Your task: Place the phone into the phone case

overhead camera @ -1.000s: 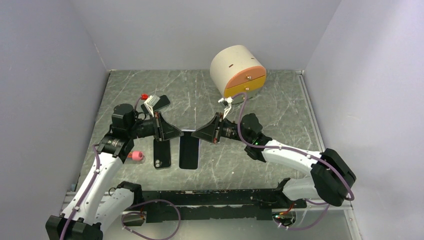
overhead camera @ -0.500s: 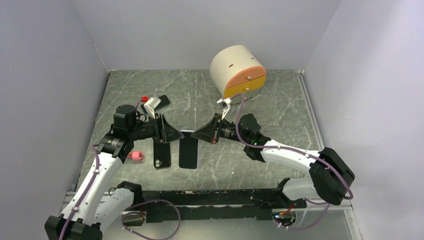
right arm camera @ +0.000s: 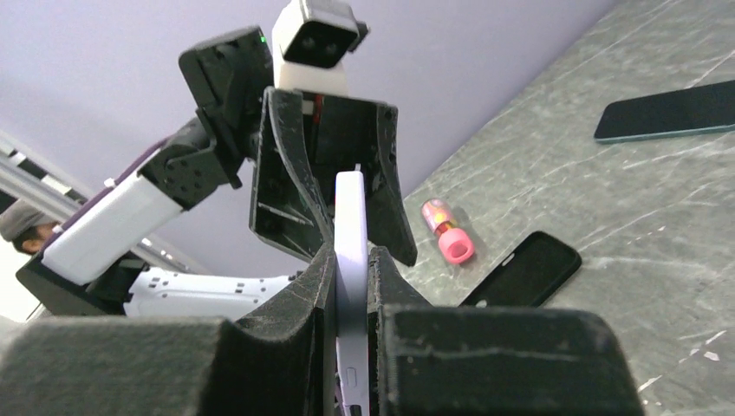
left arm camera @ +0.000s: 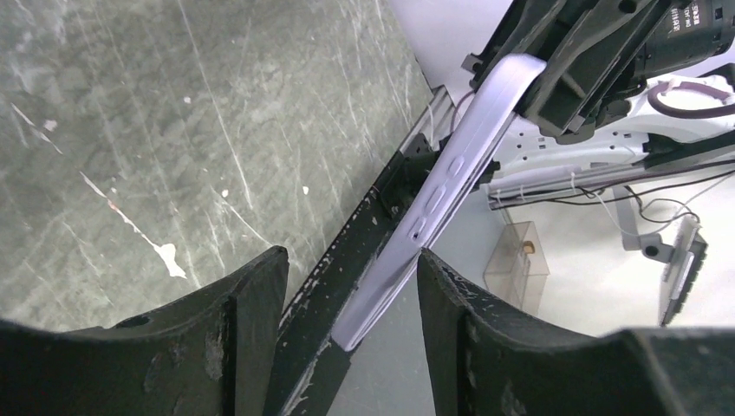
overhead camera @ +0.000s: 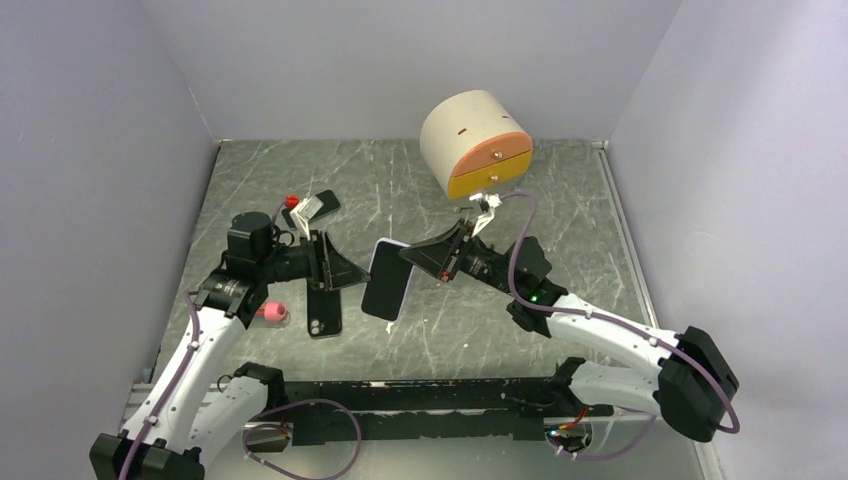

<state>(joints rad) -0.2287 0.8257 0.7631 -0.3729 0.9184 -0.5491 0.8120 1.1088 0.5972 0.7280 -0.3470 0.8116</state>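
Evidently the right claw (overhead camera: 408,258) is clamped tight on the upper end of what looks like the lilac phone. It holds the phone raised at a tilt over the desk (overhead camera: 560,200), while the left claw (overhead camera: 352,272), at its 9 o'clock, gapes wide and empty around the phone's lower end. Best to steady the right hold and close the left squarely on the flat faces, not the rounded edge, before going to the black phone (overhead camera: 323,312) case at 8 o'clock.
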